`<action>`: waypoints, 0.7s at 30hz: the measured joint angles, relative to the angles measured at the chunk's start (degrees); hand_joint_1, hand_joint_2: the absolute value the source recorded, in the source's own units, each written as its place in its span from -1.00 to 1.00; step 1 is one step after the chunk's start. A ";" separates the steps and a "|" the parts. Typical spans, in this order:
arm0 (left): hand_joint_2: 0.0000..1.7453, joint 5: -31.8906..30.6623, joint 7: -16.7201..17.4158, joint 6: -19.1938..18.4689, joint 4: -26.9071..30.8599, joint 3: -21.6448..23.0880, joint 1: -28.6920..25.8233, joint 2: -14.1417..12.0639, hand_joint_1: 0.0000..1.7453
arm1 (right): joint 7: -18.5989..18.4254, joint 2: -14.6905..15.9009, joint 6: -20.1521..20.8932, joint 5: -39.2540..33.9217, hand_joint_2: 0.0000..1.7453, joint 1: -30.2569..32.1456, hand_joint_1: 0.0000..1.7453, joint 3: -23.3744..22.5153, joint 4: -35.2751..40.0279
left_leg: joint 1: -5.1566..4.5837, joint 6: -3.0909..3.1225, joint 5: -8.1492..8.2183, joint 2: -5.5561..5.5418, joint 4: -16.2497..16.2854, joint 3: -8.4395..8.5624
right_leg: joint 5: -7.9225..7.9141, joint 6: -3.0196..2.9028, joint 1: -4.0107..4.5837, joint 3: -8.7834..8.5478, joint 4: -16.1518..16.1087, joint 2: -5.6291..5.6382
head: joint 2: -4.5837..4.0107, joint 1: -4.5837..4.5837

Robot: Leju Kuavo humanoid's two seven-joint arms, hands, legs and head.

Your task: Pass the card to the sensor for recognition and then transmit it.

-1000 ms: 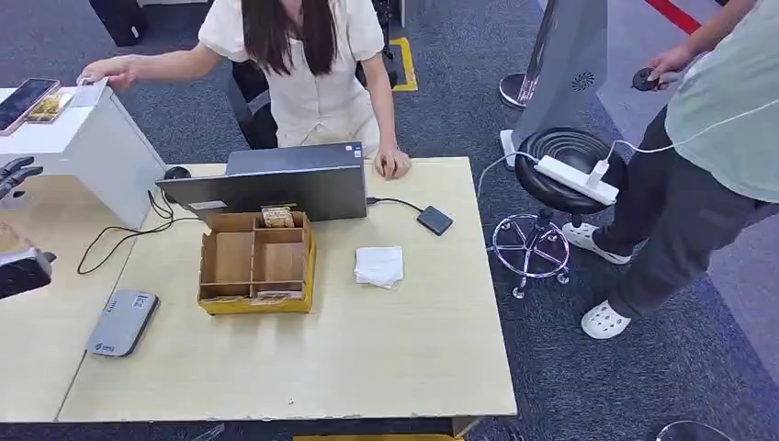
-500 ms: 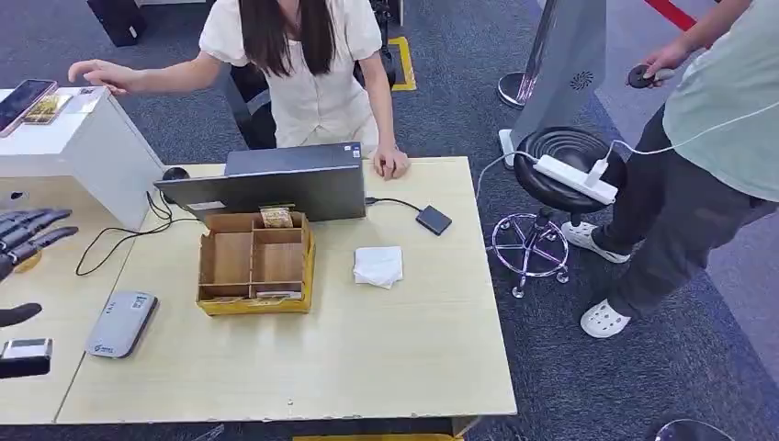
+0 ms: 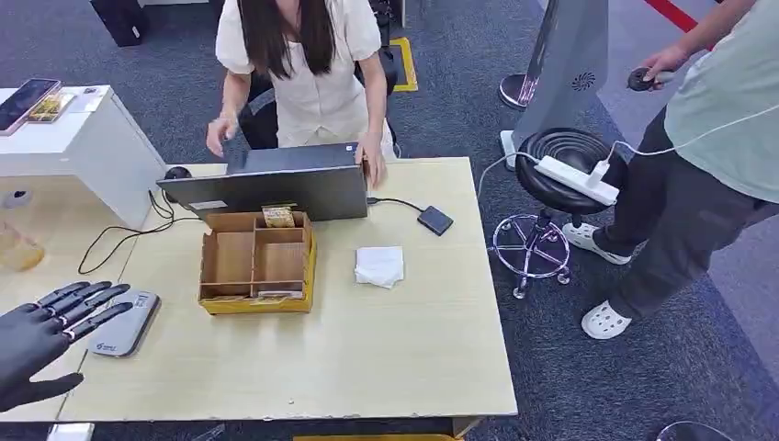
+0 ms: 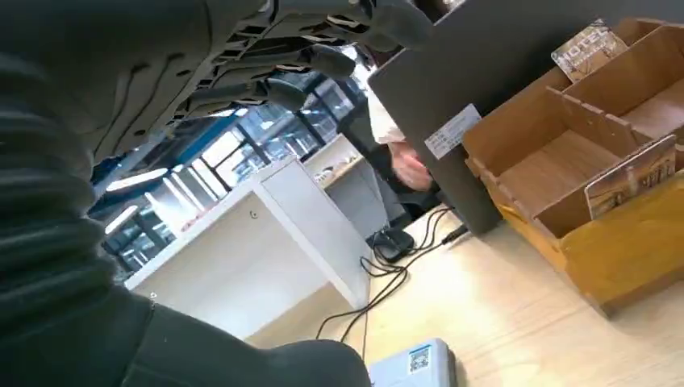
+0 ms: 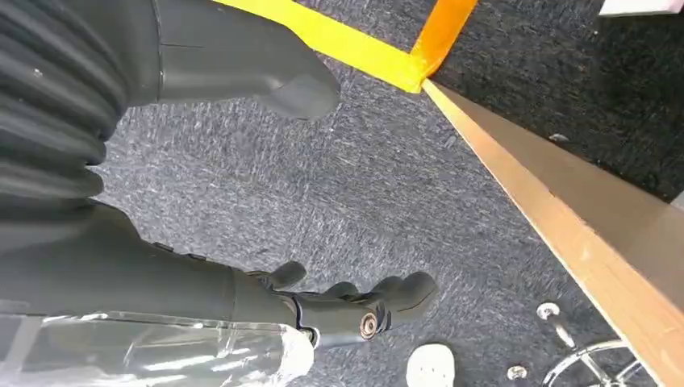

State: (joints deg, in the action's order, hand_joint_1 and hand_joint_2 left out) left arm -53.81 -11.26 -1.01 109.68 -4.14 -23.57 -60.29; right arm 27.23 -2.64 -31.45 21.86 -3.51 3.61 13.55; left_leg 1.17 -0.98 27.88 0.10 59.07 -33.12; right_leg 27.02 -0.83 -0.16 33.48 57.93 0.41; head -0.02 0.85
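Note:
My left hand [image 3: 50,328] hovers over the desk's near left corner with its dark fingers [image 4: 323,50] spread and nothing in it. Just to its right lies the grey sensor box [image 3: 122,322], whose labelled end [image 4: 413,365] is close under the hand in the left wrist view. A cardboard organiser [image 3: 255,262] stands mid-desk with one card [image 3: 277,217] upright in its back compartment and another card [image 4: 631,174] along its front wall. My right hand [image 5: 347,305] hangs beside the desk edge above the carpet, holding nothing, thumb well apart from the fingers.
A person sits behind the dark laptop [image 3: 276,182], both hands at it. A white counter [image 3: 83,138] with a phone stands at the far left. A white napkin [image 3: 378,265], a small black device [image 3: 434,220], cables, a stool [image 3: 560,175] and a second person are nearby.
My left hand has moved from beside the white counter toward the desk's near edge, next to the grey sensor box. The person has drawn an arm back from the counter to the laptop.

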 joint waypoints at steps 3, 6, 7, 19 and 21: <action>1.00 -1.14 0.75 0.07 0.20 2.66 0.40 2.15 -1.00 | 0.00 -0.11 -0.33 -0.07 1.00 0.04 -1.00 -0.29 0.00 | 0.02 0.00 0.00 -0.01 0.00 0.00 | 0.00 0.00 0.02 0.01 0.00 0.00 | 0.00 -0.09; 1.00 -1.29 1.77 0.15 0.31 3.97 2.05 4.14 -1.00 | 0.00 -0.17 -0.52 -0.11 1.00 0.09 -1.00 -0.70 0.00 | 0.01 0.00 0.00 -0.07 0.00 0.00 | 0.01 0.01 0.01 -0.01 -0.01 -0.08 | 0.00 -0.04; 1.00 -1.70 2.55 0.15 0.31 4.70 2.82 5.37 -1.00 | 0.00 -0.17 -0.61 -0.28 1.00 0.11 -1.00 -0.89 0.00 | -0.01 0.00 0.00 -0.07 0.00 0.00 | 0.01 0.01 -0.01 -0.01 -0.02 -0.07 | 0.00 -0.07; 1.00 -10.40 12.55 2.25 -4.58 17.14 13.52 23.74 -1.00 | 0.13 -0.96 -1.62 -0.46 1.00 0.80 -1.00 -2.67 -0.09 | -0.04 0.03 -0.02 -0.15 0.02 0.01 | 0.00 0.04 -0.04 -0.03 -0.05 -0.17 | 0.00 -0.07; 1.00 -11.26 13.51 2.67 -5.68 17.99 14.55 26.26 -1.00 | 0.13 -1.09 -1.70 -0.24 1.00 0.88 -1.00 -2.91 -0.09 | -0.04 0.03 -0.02 -0.14 0.02 0.01 | 0.00 0.04 -0.03 -0.03 -0.04 -0.15 | 0.00 -0.05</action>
State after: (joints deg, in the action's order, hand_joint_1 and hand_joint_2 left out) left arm -65.07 2.25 1.66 104.00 13.85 -9.03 -34.03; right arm 27.36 -3.74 -33.16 21.62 -2.63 0.70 13.46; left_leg 1.13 -0.94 27.86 -0.05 59.09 -33.11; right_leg 27.02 -0.80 -0.19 33.45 57.89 0.26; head -0.02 0.81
